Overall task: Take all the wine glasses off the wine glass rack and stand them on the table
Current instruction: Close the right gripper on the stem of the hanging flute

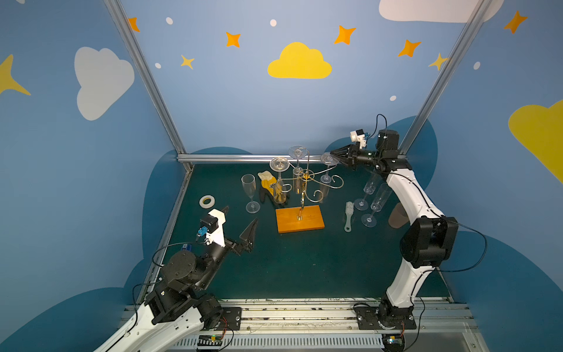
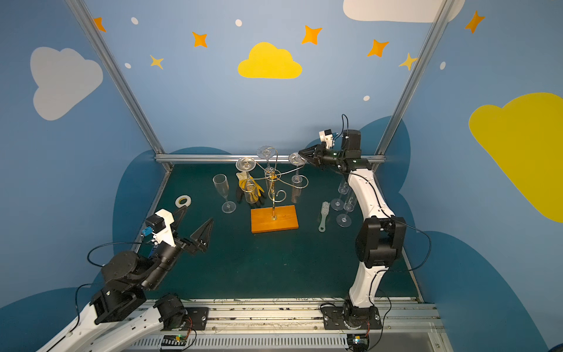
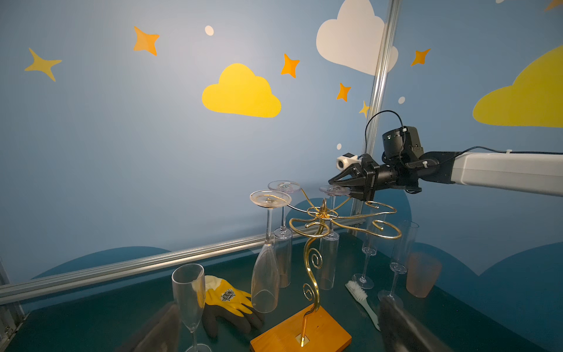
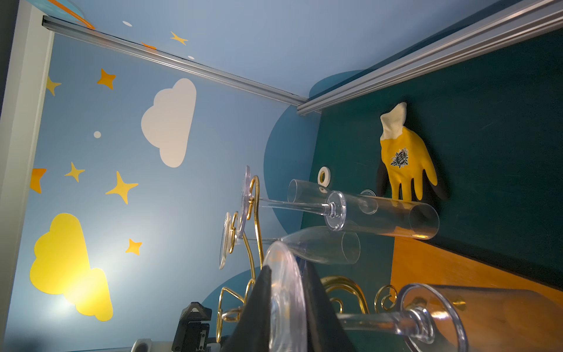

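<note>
The wine glass rack (image 1: 300,222) is a gold wire stand on an orange wooden base in mid-table, seen in both top views (image 2: 274,218). Three clear glasses hang upside down from its arms. My right gripper (image 1: 331,154) is raised at the rack's right side. In the right wrist view its black fingers (image 4: 259,304) press on both faces of the foot of the right-hand wine glass (image 4: 286,292), whose stem still sits in the gold arm. My left gripper (image 1: 240,215) hovers open and empty, low at the front left.
Two more glasses (image 1: 279,164) (image 1: 297,151) hang on the rack's left and back. A flute (image 1: 249,192), a yellow glove (image 1: 268,183) and a tape roll (image 1: 207,201) lie left. Two flutes (image 1: 367,189), a brush (image 1: 348,215) and a cup (image 1: 396,218) stand right.
</note>
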Controlling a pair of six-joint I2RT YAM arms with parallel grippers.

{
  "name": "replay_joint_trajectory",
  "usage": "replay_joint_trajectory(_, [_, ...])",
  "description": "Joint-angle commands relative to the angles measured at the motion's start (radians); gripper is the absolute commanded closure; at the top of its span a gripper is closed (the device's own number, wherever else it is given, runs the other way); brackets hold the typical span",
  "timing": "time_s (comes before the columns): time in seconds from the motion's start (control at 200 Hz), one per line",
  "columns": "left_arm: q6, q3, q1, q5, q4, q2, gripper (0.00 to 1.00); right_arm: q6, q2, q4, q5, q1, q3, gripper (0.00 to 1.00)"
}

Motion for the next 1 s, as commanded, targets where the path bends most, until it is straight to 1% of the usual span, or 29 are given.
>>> replay_joint_trajectory(0.0, [-0.007,-0.005,0.003,0.009,0.0,-0.009,0.01,-0.014,-0.044,0.004,-0.02,0.009,-0.015,0.81])
replay_joint_trajectory(0.085, [-0.007,-0.004,0.003,0.01,0.0,-0.009,0.01,-0.017,-0.047,0.004,-0.02,0.01,-0.016,0.83])
replay_joint_trajectory(0.17, [-0.006,-0.004,0.002,0.011,-0.003,-0.009,0.01,-0.016,-0.049,0.004,-0.019,0.011,-0.02,0.87])
replay_joint_trajectory(0.496, [-0.001,-0.006,0.003,0.011,-0.004,-0.013,0.01,-0.005,-0.058,0.014,-0.017,0.014,-0.023,0.95])
replay_joint_trajectory(0.586, [-0.001,-0.006,0.002,0.014,-0.004,-0.013,0.01,0.001,-0.061,0.017,-0.014,0.015,-0.023,1.0])
replay_joint_trajectory(0.701, [0.0,-0.004,0.003,0.016,-0.004,-0.014,0.01,0.011,-0.066,0.025,-0.01,0.017,-0.03,1.0])
replay_joint_trajectory(0.791, [0.002,-0.002,0.003,0.017,-0.004,-0.014,0.01,0.045,-0.072,0.052,-0.009,0.018,-0.046,1.0])
replay_joint_trajectory(0.996, [0.003,0.001,0.003,0.017,-0.001,-0.012,0.01,0.167,-0.093,0.188,-0.008,0.022,-0.089,1.0])
